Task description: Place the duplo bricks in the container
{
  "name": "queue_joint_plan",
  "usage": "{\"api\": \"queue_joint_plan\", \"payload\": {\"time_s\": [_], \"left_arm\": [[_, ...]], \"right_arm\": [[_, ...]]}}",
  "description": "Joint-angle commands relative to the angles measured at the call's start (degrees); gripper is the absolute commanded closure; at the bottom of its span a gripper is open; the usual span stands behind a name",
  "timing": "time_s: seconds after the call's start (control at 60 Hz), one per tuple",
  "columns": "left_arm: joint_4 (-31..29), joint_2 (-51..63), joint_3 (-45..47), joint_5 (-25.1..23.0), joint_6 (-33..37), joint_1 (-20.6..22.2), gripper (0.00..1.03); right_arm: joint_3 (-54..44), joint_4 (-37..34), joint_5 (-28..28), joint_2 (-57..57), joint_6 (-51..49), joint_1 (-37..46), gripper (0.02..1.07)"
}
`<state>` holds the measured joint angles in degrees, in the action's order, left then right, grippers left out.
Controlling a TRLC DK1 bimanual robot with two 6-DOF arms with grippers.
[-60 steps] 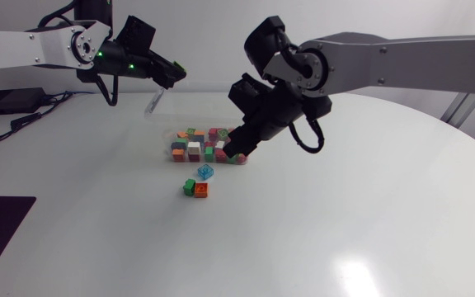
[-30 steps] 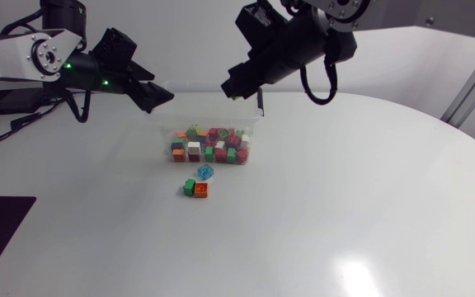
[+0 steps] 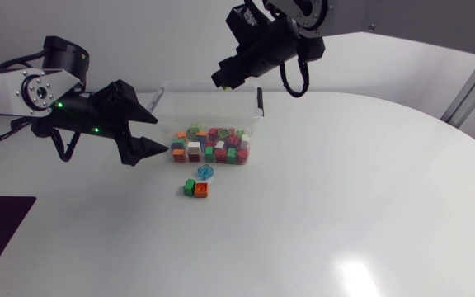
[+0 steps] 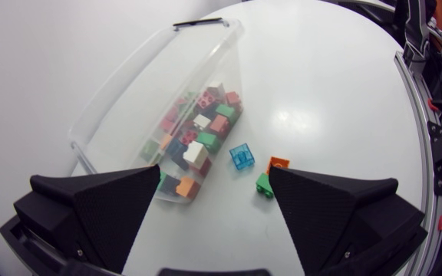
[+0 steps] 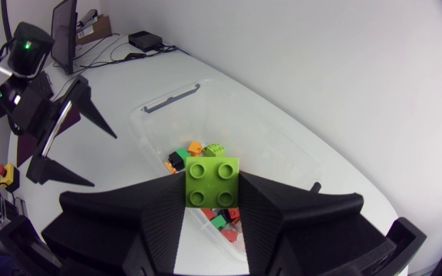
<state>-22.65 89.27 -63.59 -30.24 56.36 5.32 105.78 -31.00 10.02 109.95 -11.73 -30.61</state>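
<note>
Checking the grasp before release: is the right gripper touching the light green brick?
Touching. The right wrist view shows the light green brick clamped between both fingers of the right gripper, one pressed against each side.

A clear plastic container (image 3: 213, 97) stands open on the tabletop (image 3: 345, 198), holding a jumble of red, green, orange, white and dark bricks (image 3: 209, 147). Near it lie three loose ones: a translucent blue brick (image 3: 205, 172), and beyond it a green brick (image 3: 189, 188) and an orange brick (image 3: 201, 190), which touch. A four-stud lime-green brick (image 5: 212, 182) is clamped in the right pincer (image 5: 212, 201) above the container.
</note>
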Motion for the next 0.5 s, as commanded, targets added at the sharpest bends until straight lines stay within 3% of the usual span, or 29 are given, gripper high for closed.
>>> {"api": "queue_joint_plan", "payload": {"time_s": [0.0,0.483], "left_arm": [[-0.72,-0.77,3.21,-1.05,5.96,0.74,0.05],[2.97,6.17,8.75,-0.96,17.47,4.17,0.05]], "right_arm": [[1.89,1.82,0.26,3.25,1.71,0.46,0.75],[14.11,1.74,-0.53,14.5,2.15,1.87,0.71]]}}
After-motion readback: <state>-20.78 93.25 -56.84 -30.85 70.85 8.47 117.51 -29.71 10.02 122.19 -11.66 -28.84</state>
